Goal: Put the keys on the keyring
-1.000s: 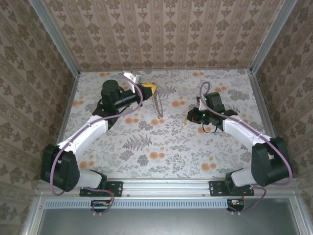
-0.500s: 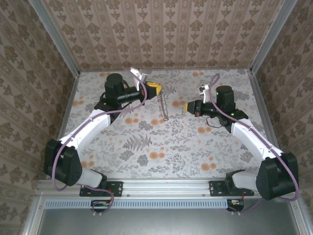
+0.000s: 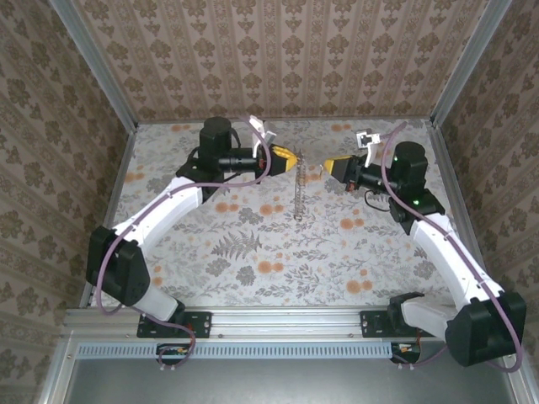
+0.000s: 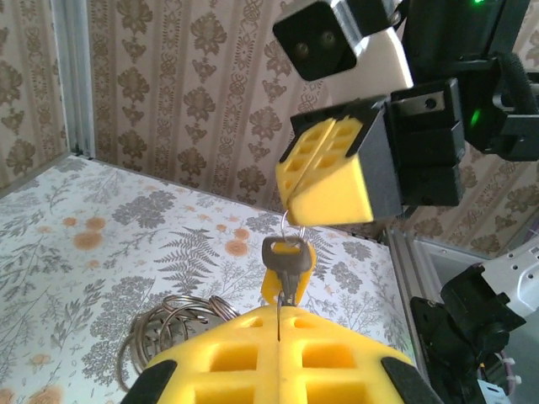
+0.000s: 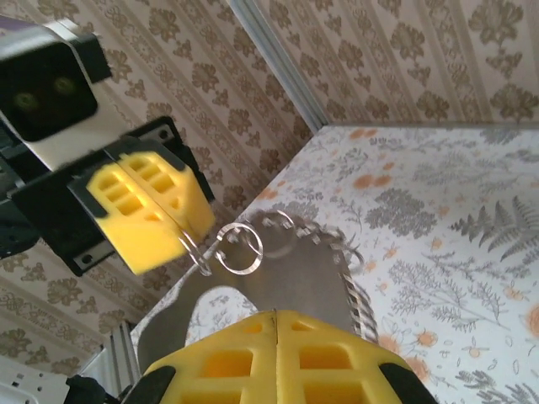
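Note:
My left gripper (image 3: 286,158) and right gripper (image 3: 330,165) face each other, tips a little apart, above the back middle of the table, both shut. The keyring (image 3: 297,192), a thin metal hoop, hangs edge-on below the left fingertips. In the right wrist view the left fingers (image 5: 143,206) pinch a small wire loop linked to the hoop's arc (image 5: 354,269). In the left wrist view the key (image 4: 285,257), dark metal with yellow behind, hangs from the right fingers (image 4: 328,177) by a small ring in its head. Its lower end is hidden behind my left gripper (image 4: 278,324). Grey blurred metal rises from my right gripper (image 5: 276,316).
The floral table (image 3: 278,252) is walled by patterned panels with aluminium posts at the corners (image 3: 126,126). Purple cables (image 3: 253,139) loop along both arms. The arm bases stand at the near rail (image 3: 286,320).
Both grippers swung toward the back middle until their tips faced each other. The right one came up off the table with the key. The hoop travelled right with the left one.

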Robot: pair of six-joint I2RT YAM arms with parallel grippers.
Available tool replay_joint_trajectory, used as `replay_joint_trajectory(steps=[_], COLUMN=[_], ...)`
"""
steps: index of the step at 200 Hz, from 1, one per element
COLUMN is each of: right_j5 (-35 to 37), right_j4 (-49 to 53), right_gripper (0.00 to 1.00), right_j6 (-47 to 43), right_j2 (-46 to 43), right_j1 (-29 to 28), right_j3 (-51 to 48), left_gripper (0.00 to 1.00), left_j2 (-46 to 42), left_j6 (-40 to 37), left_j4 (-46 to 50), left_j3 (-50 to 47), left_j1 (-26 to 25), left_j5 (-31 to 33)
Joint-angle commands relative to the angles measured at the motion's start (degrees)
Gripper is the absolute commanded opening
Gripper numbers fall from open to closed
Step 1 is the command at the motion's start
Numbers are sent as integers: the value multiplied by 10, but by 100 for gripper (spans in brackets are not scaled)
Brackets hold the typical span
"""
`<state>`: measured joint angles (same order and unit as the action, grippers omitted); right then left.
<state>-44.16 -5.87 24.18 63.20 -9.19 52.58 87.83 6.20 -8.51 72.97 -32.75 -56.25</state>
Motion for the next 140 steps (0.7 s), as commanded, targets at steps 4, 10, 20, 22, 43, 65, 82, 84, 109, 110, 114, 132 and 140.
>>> replay_joint_trajectory(steps=[4, 10, 20, 22, 43, 65, 82, 84, 109, 110, 114, 132, 140], right_j5=[20, 20, 20, 20, 10, 1, -2, -1, 4, 4, 6, 14, 17], right_j4=[-7, -4, 0, 0, 1, -1, -3, -3, -2, -2, -1, 3, 10], right_gripper=[0, 0, 0, 0, 0, 0, 0, 0, 0, 0, 0, 0, 0], right_j6=[-9, -13, -15, -15, -15, -14, -13, -13, -14, -15, -16, -19, -24], right_j2=[-32, -35, -37, -37, -36, -37, -38, -38, -37, -37, -37, -34, -32], right_j1=[3, 3, 2, 2, 2, 2, 0, 0, -3, -4, -5, -11, -15], right_j3=[4, 4, 5, 5, 8, 8, 4, 3, 0, 0, -1, -1, 2], left_gripper=[0, 0, 0, 0, 0, 0, 0, 0, 0, 0, 0, 0, 0], left_j2=[15, 20, 28, 29, 41, 47, 47, 47, 45, 45, 45, 42, 42], left_j6=[-21, -22, -26, -27, -32, -30, -30, -30, -28, -28, -27, -22, -20], left_j4=[7, 11, 20, 22, 28, 23, 14, 13, 3, 3, 0, -13, -18], left_j3=[41, 48, 59, 61, 74, 78, 74, 73, 68, 68, 66, 59, 57], left_j1=[-7, -10, -15, -16, -27, -36, -43, -44, -51, -52, -53, -55, -55], left_j5=[-31, -32, -33, -32, -22, 8, 36, 39, 69, 70, 75, 91, 94])
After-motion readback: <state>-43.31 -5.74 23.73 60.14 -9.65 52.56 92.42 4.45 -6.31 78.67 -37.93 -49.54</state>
